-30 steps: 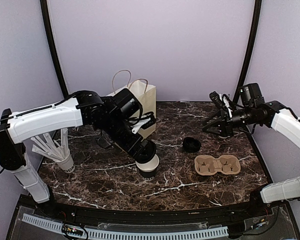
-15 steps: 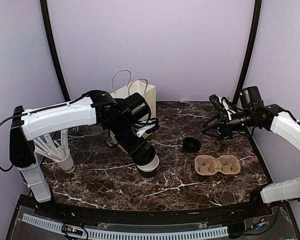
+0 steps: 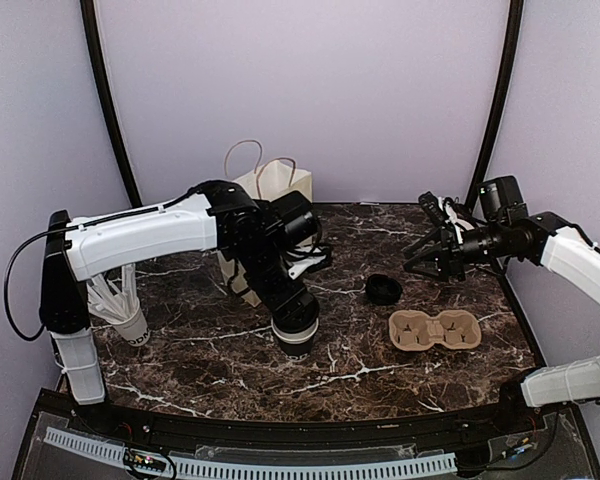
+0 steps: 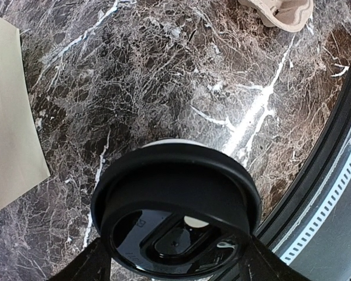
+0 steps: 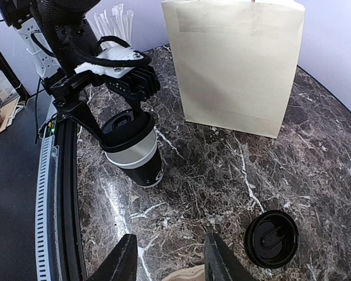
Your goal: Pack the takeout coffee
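Note:
A takeout coffee cup (image 3: 298,340), white above a black sleeve, stands on the marble left of centre. My left gripper (image 3: 292,318) is part open around its black lid (image 4: 175,216), one finger on each side of the rim. The right wrist view shows the same cup (image 5: 134,158) upright under that gripper. A second black lid (image 3: 383,289) lies loose on the table, and it also shows in the right wrist view (image 5: 271,239). The tan two-hole tray (image 3: 435,329) lies empty to the right. My right gripper (image 3: 420,258) hangs open above the table's right side, holding nothing.
A cream handled paper bag (image 3: 280,185) stands upright at the back, just behind the left arm. A white cup of paper-wrapped sticks (image 3: 130,322) stands at the left edge. The table's black front rail (image 4: 339,193) runs close to the held cup.
The left arm's elbow and wrist have swung to the right while the cup stayed in place under the gripper. The right gripper has shifted slightly down.

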`<state>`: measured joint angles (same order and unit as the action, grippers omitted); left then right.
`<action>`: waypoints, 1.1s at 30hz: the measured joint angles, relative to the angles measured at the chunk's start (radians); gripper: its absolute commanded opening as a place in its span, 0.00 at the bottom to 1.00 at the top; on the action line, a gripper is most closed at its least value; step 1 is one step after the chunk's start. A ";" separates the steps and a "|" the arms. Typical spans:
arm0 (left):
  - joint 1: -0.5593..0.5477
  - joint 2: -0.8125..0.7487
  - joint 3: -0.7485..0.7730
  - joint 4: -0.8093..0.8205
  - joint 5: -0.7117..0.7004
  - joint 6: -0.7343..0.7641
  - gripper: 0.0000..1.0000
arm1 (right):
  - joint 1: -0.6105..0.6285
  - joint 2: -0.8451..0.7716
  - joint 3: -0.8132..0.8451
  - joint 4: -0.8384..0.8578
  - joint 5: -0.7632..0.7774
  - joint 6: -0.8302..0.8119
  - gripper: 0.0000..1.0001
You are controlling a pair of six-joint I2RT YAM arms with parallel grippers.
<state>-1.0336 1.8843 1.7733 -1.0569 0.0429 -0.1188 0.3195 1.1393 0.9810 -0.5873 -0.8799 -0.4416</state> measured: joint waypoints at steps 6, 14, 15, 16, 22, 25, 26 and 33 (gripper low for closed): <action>-0.017 0.019 0.047 -0.056 -0.055 0.013 0.75 | 0.000 -0.002 -0.004 0.008 0.002 0.002 0.40; -0.031 0.058 0.053 -0.085 -0.087 0.028 0.75 | 0.000 -0.005 -0.011 0.013 0.003 0.002 0.40; -0.033 0.063 0.053 -0.087 -0.088 0.030 0.75 | 0.000 -0.005 -0.013 0.014 0.003 0.002 0.40; -0.035 0.066 0.053 -0.088 -0.089 0.030 0.75 | 0.000 -0.005 -0.014 0.013 0.003 0.002 0.40; -0.037 0.070 0.060 -0.090 -0.089 0.035 0.75 | 0.000 -0.005 -0.020 0.015 0.003 0.002 0.41; -0.038 0.079 0.061 -0.090 -0.089 0.037 0.75 | 0.000 -0.005 -0.022 0.016 0.005 0.002 0.41; -0.039 0.085 0.063 -0.090 -0.088 0.038 0.75 | 0.000 -0.005 -0.023 0.016 0.005 0.002 0.41; -0.051 0.111 0.093 -0.085 -0.085 0.045 0.78 | 0.000 -0.005 -0.029 0.018 0.006 0.002 0.41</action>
<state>-1.0847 1.9949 1.8668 -1.1423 -0.0425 -0.0742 0.3195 1.1339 0.9520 -0.5697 -0.8742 -0.4400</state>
